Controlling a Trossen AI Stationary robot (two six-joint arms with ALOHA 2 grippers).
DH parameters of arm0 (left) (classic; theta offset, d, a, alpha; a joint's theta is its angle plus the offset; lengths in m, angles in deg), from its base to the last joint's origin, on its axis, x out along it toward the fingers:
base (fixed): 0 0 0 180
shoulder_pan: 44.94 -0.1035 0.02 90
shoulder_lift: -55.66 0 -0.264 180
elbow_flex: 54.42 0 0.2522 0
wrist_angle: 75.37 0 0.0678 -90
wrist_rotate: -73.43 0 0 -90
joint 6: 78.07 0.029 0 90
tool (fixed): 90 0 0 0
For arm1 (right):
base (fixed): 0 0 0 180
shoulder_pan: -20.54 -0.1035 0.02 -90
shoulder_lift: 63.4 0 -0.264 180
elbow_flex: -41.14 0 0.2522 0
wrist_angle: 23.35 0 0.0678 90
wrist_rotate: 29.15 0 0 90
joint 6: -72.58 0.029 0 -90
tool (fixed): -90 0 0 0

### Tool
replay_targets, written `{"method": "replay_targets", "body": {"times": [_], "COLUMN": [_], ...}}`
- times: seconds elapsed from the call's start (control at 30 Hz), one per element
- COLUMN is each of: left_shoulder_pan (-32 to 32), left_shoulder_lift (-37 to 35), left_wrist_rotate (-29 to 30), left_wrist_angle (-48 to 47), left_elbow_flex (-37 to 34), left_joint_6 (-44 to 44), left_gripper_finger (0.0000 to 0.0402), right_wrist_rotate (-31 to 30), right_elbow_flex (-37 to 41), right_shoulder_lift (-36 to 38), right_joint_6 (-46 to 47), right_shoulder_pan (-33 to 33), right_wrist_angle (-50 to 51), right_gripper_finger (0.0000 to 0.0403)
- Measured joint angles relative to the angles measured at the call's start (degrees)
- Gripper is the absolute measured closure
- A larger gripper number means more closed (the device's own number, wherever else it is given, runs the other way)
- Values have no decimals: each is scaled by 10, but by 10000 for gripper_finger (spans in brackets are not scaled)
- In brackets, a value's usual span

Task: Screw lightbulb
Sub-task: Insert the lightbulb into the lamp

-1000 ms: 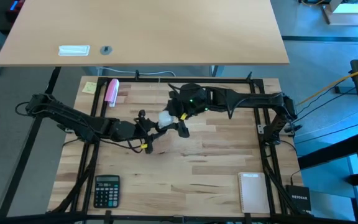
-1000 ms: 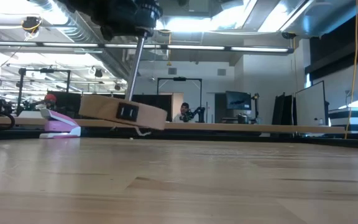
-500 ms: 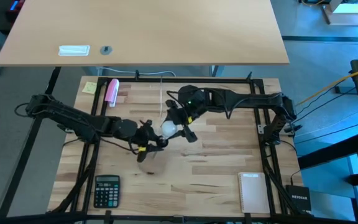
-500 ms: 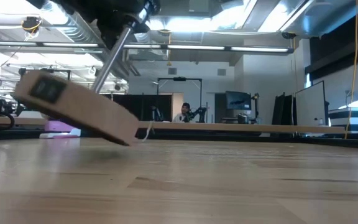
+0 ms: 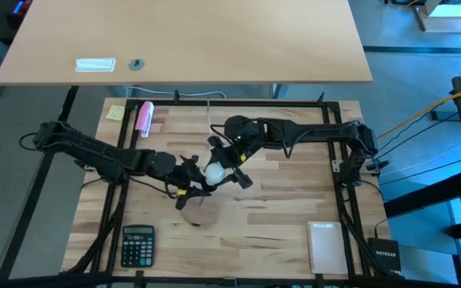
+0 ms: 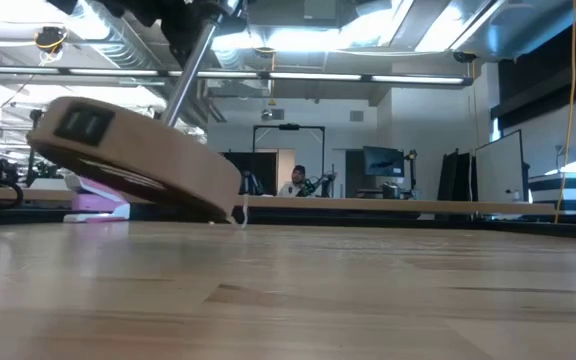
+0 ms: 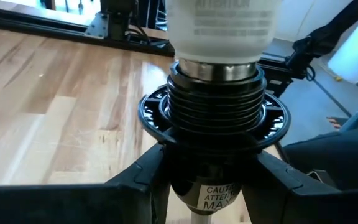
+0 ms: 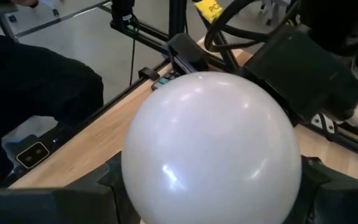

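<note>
Mid-table, the two arms are meeting over the wood. The left gripper (image 5: 192, 181) is clamping its fingers (image 7: 143, 180) on the black socket (image 7: 215, 143), holding it off the table with its wooden disc base (image 6: 133, 155) tilted (one edge low, near the tabletop). The right gripper (image 5: 218, 170) is gripping the bulb (image 5: 213, 170), its fingers (image 8: 101, 190) pressed against the white globe on both sides. The bulb's base is sitting in the socket mouth; its threads are hidden, so the depth of engagement cannot be told. To seat it well, the right wrist should likely be turning about the socket's own axis while the left is holding rigid; any tilt between the two risks cross-threading.
</note>
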Motion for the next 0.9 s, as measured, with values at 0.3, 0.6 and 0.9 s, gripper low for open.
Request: {"method": "replay_targets", "body": {"times": [0.3, 0.6, 0.9], "left_shoulder_pan": [0, 9, 25], "left_shoulder_lift": [-1, 0, 4], "left_wrist_rotate": [68, 268, 412], "left_wrist_angle": [-2, -3, 20], "left_elbow_flex": [-1, -3, -3], "left_joint_6": [-12, -21, -12], "left_gripper_finger": [264, 264, 264], "right_wrist_rotate": [-62, -193, -269], "right_elbow_flex": [-1, -3, -2], "right_shoulder_lift": [1, 2, 1], "right_joint_6": [47, 171, 285], "right_shoulder_pan": [0, 2, 2], "right_wrist_angle": [27, 46, 42], "right_gripper_finger": [153, 153, 153]}}
